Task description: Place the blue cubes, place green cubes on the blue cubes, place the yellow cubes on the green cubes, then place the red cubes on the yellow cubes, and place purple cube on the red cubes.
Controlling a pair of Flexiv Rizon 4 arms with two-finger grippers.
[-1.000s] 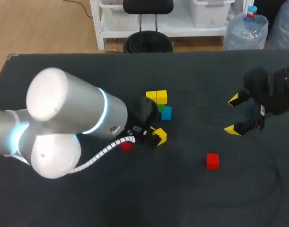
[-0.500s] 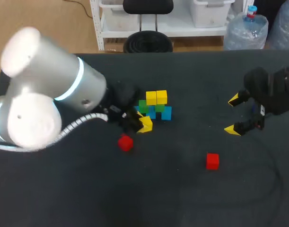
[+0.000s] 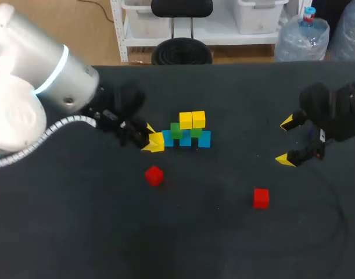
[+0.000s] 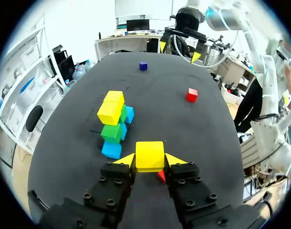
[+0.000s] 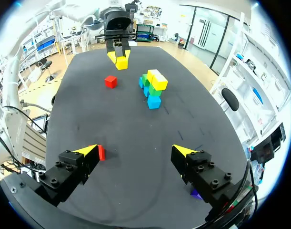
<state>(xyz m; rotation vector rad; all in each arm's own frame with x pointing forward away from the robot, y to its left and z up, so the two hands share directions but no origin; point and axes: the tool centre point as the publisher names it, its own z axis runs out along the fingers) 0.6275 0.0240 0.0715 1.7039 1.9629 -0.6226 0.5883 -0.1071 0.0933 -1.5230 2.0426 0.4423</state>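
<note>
Left gripper (image 4: 149,161) clamped on a yellow cube (image 4: 150,152).
The cube stack (image 4: 113,125) stood just ahead of it; right gripper (image 5: 135,151) gaped apart.

Cubes piled mid-table, an arm at either side

On the table (image 3: 223,244), the pile of cubes (image 3: 187,131) stands in tiers near the middle. The left gripper (image 3: 150,139) sits at the pile's 8 o'clock, just beside the bottom tier, with the held cube (image 3: 157,142) between its fingers. The nearer loose cube (image 3: 154,175) lies at the pile's 7 o'clock. The farther loose cube (image 3: 261,197) lies at 4 o'clock, well apart. The right gripper (image 3: 286,141) hangs at 3 o'clock, also well apart, and the last cube (image 4: 143,66) seems to lie just under it.
</note>
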